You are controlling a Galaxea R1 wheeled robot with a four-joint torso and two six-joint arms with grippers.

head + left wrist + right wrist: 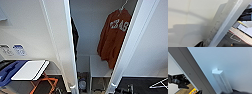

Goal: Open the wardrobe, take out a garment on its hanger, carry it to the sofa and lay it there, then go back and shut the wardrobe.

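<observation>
The wardrobe (86,30) stands with both white doors partly open toward me. Inside, at the upper right, the burnt-orange garment (112,37) with white letters hangs on a thin white hanger (123,6). The right door's edge (127,45) covers part of it. In the left wrist view a door face and its pale edge (226,23) are very close, and a dark tip of my left gripper (199,44) rests by that edge. In the right wrist view a small handle (221,80) juts from a door face, and a dark part of my right gripper (239,91) sits at its end.
A dark garment (75,35) hangs behind the left door's edge. A white box shelf (98,66) sits low inside the wardrobe, with small items below it. A white-topped stand with orange legs (30,70) and a blue object (10,72) are at the lower left. A loose white hanger (160,83) lies at the lower right.
</observation>
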